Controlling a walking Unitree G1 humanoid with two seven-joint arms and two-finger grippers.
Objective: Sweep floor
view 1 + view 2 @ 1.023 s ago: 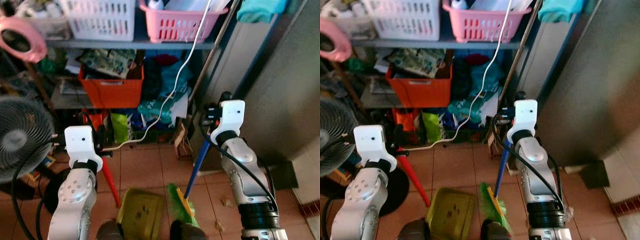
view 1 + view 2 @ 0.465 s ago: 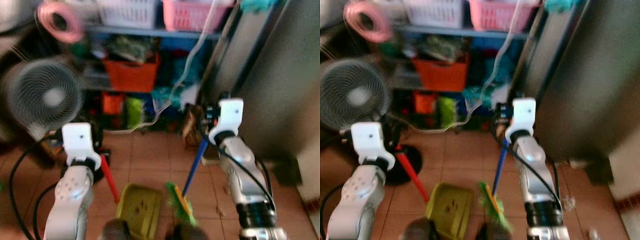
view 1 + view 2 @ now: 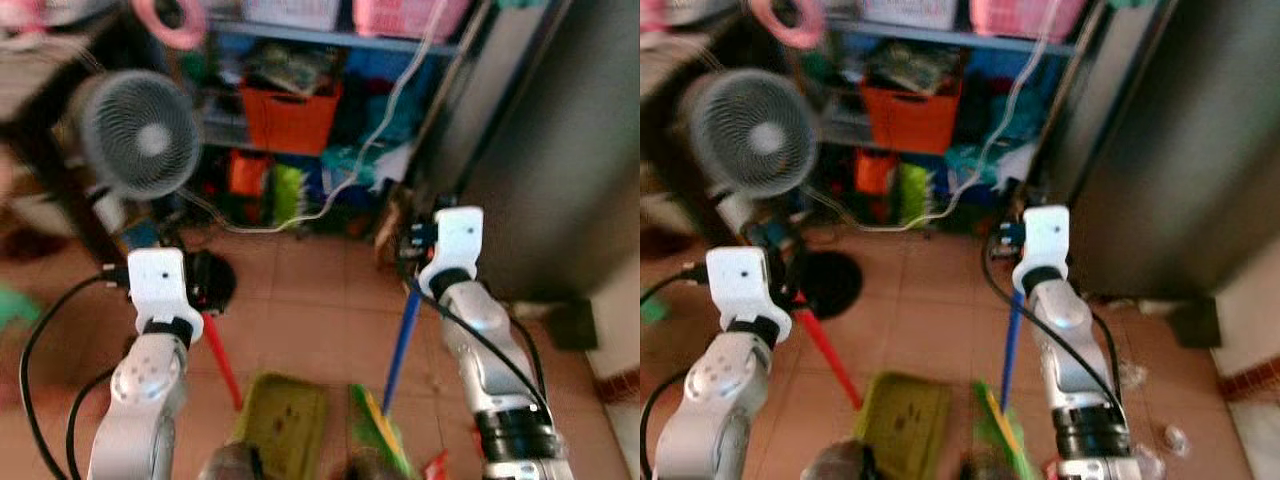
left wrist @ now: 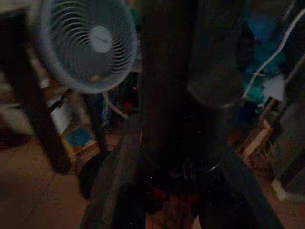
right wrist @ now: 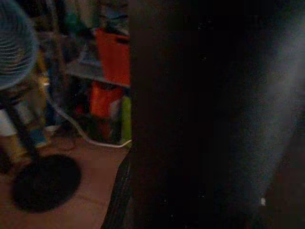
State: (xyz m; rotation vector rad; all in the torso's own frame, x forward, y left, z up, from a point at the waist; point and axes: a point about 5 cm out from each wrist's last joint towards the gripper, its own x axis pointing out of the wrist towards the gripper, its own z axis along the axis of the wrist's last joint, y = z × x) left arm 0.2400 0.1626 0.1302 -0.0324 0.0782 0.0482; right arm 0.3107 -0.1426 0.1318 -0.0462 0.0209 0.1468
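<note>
Two grips | left gripper [image 3: 200,292]: jaws seemingly clamp red dustpan handle [image 3: 222,362] | right gripper [image 3: 412,243]: jaws grip thin blue broom pole [image 3: 401,340]

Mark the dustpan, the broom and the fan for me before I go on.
dustpan [image 3: 283,420]: left eye view, on the green tray's flat inside.
broom [image 3: 403,335]: left eye view, on the blue handle, midway down.
fan [image 3: 140,135]: left eye view, on the round grille near its hub.
</note>
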